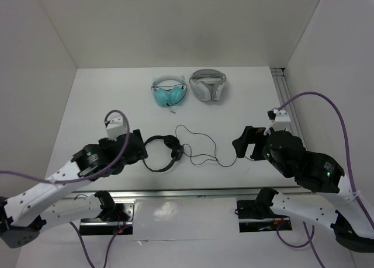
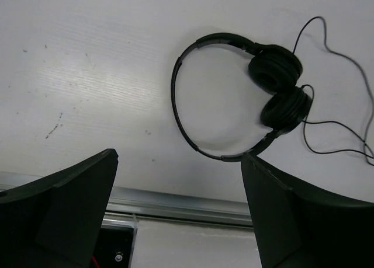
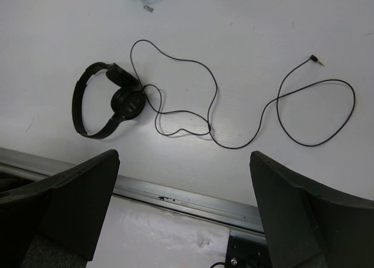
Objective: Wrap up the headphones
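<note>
Table (image 1: 117, 93): white, seen whole only from above. Left gripper (image 2: 180, 157) and right gripper (image 3: 185, 156): fingers spread wide, nothing held. Teal headphones (image 1: 168, 93) and white-grey headphones (image 1: 207, 86): shown complete only from above, at the far side. Headphones (image 2: 274, 69): laid flat near the front edge, beside the left gripper, headband bowed leftward, earpads rightward. Cable (image 3: 216, 87): trailed rightward in loops, cropped in the left wrist view. Plug (image 3: 314, 59): shown by the right wrist view.

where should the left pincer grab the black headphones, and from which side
The headband, at its bare left arc, from straight above with jaws across the band. The headphones lie flat, and the earpads and cable crowd the right side.
</note>
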Robot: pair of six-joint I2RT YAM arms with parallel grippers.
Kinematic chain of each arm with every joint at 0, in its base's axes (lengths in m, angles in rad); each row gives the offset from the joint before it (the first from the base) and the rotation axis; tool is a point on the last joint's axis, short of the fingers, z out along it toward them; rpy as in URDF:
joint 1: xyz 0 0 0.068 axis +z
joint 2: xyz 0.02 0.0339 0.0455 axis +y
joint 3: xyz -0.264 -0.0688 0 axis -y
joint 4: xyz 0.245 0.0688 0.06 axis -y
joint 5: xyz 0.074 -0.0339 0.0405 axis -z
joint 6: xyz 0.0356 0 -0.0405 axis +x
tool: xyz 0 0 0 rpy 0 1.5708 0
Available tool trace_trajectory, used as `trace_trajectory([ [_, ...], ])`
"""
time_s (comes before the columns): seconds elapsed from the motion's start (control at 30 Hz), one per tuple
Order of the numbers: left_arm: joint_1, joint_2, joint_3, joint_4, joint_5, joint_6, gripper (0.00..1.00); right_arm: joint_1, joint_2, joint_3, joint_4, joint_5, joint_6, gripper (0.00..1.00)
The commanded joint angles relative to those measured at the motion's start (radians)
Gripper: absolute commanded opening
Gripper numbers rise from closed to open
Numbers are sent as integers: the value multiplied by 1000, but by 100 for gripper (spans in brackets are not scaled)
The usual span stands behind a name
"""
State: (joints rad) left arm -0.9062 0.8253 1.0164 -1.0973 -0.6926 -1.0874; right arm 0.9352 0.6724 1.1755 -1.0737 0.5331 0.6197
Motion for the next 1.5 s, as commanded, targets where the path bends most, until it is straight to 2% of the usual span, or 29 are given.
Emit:
trace_trajectory([
  [0.0,-3,125,-62,160,16,-63,100,-4,4,-4,101,-77,-27,100],
  [0.23,65,325,-128,278,30,-141,100,-4,3,-5,101,-128,-28,100],
  [0.3,98,345,-188,344,65,-94,100,-4,-22,-17,119,-139,-28,100],
  [0.43,243,368,-288,538,160,-8,92,-4,-40,-59,142,-159,-37,100],
  [0.53,309,368,-357,629,264,58,86,-4,-40,-85,153,-168,-37,100],
  [0.6,348,368,-380,686,316,87,86,-4,-40,-94,153,-168,-37,100],
  [0.7,380,403,-412,737,392,109,86,-4,-31,-94,162,-177,-46,100],
  [0.97,380,469,-421,726,392,94,86,-4,-31,-112,192,-177,-46,100],
  [1.03,389,479,-434,726,392,83,80,-4,-31,-112,192,-177,-55,100],
  [1.1,389,479,-446,726,401,83,68,-4,-31,-112,183,-177,-55,100],
  [1.2,389,479,-466,726,401,72,66,-4,-40,-103,182,-168,-55,100],
  [1.3,389,520,-466,735,401,72,59,-4,-40,-103,182,-168,-55,100],
  [1.33,389,531,-466,735,413,81,47,-4,-40,-103,182,-168,-55,100],
  [1.47,380,555,-457,714,413,67,35,-4,-40,-94,182,-168,-55,100],
])
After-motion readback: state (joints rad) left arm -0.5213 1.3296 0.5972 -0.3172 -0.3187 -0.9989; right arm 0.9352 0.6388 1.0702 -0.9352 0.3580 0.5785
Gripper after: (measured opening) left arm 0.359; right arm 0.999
